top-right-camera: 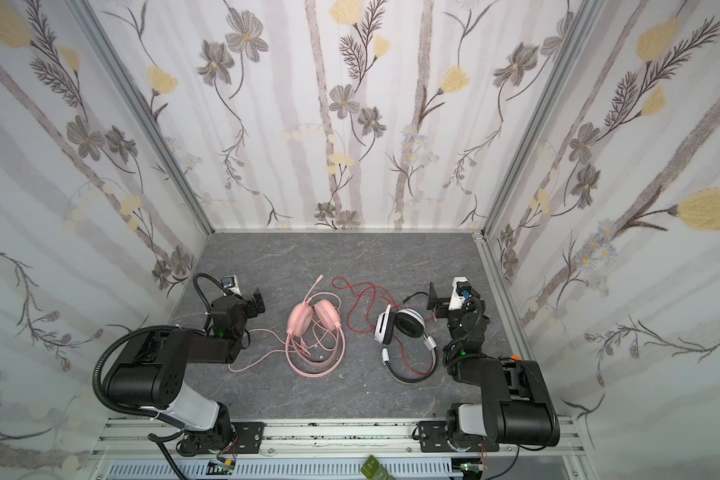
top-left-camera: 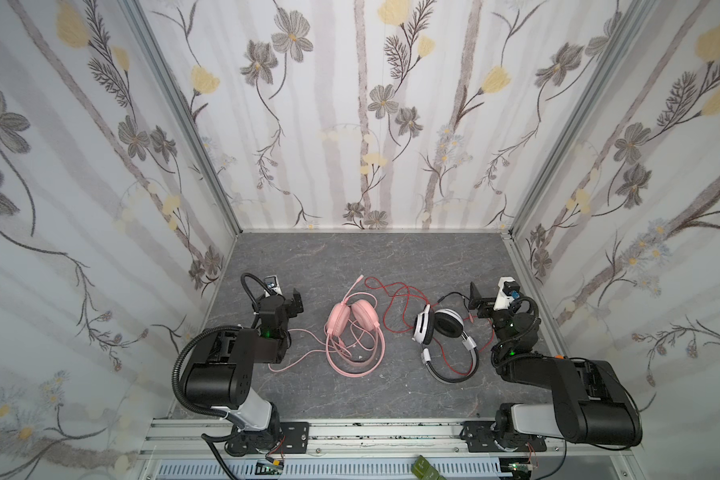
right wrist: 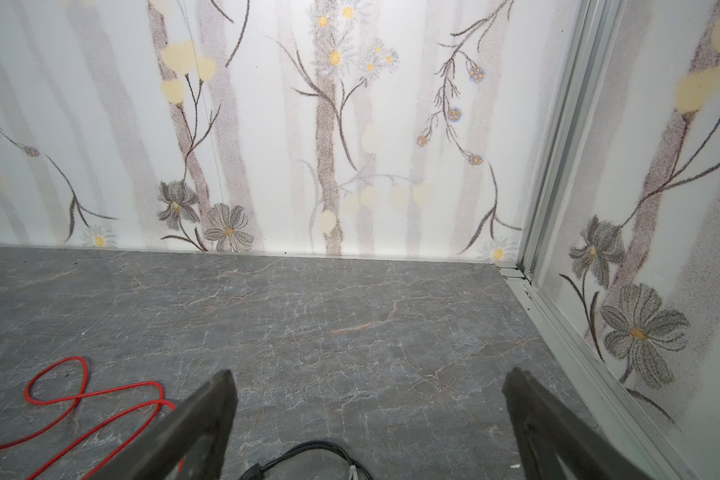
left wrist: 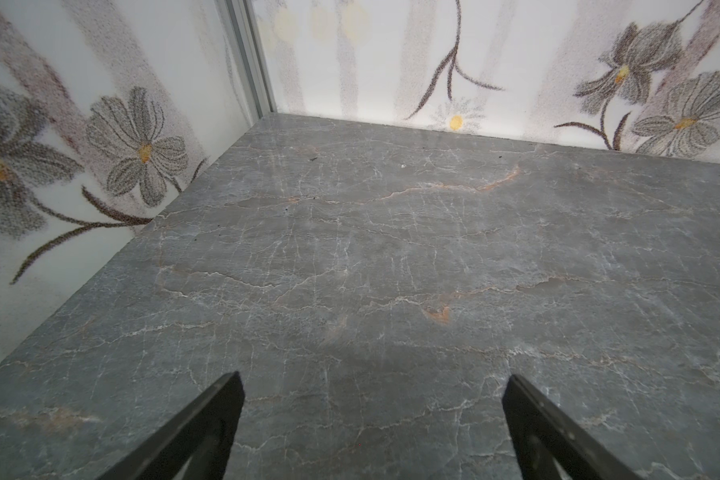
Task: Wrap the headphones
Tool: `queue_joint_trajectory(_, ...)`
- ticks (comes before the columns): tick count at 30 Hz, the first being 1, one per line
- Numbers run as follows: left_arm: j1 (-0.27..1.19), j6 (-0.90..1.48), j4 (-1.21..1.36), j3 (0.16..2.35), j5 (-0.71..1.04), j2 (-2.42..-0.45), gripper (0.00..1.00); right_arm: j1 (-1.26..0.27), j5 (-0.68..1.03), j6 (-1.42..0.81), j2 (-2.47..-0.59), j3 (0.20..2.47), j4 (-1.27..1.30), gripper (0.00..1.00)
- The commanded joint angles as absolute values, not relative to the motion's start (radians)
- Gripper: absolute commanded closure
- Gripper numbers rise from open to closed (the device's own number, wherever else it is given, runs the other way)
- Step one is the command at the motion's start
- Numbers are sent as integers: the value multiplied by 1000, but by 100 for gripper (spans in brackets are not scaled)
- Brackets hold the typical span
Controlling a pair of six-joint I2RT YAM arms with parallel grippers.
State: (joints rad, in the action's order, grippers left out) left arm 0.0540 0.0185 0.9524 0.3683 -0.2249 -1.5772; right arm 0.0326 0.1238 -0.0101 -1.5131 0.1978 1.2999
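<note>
Walls [top-left-camera: 350,124]: floral paper on the left, far and right sides, closing in the bench.
Bench [top-left-camera: 350,257]: grey veined stone; both headsets lie on its middle, side by side and apart.
Left arm [top-left-camera: 225,365]: folded at the near left, reaching toward the far side.
Right arm [top-left-camera: 574,386]: folded at the near right, reaching the same way.
Pink headset [top-left-camera: 352,320]: left of centre, earcups together at the far end, headband curving toward the near edge, mic boom pointing far.
White-and-black headset [top-left-camera: 445,324]: right of centre, black earpad facing up, headband toward the near edge.
Left claw [left wrist: 373,382]: jaws spread wide with nothing between them, over bare bench, left of the pink headset and clear of it.
Right claw [right wrist: 368,378]: jaws spread wide, empty, just right of the white-and-black headset, a black lead [right wrist: 321,446] under it.
Pink cable [top-left-camera: 308,331]: unwrapped, looping over the pink headband and trailing left under the left arm.
Red cable [right wrist: 73,399]: unwrapped, sprawled in loose loops between the headsets and on their far side.
</note>
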Motion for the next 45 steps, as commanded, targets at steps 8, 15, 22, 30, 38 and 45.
queue_joint_trajectory(8, 51, 17, 963, 372, -226, -1577, 0, 34, 133, -11, -1516, 197, 1333, 0)
queue_joint_trajectory(15, 31, 29, 941, 380, -185, -1573, 0, -14, -65, -21, -1491, 223, 1264, 0)
queue_joint_trajectory(22, 132, 229, 314, 526, -485, -1179, 0, -99, -310, -470, -1083, 546, 412, 0)
queue_joint_trajectory(30, 344, 533, -269, 668, -172, -978, 0, -205, 223, -485, -1035, 584, 347, 0)
queue_joint_trajectory(38, 359, 720, -566, 702, -97, -863, 0, -566, 258, -322, -1291, 805, 92, 1)
queue_joint_trajectory(45, 359, 834, -635, 705, -24, -915, 0, -680, 290, -302, -1588, 1031, -80, 11)
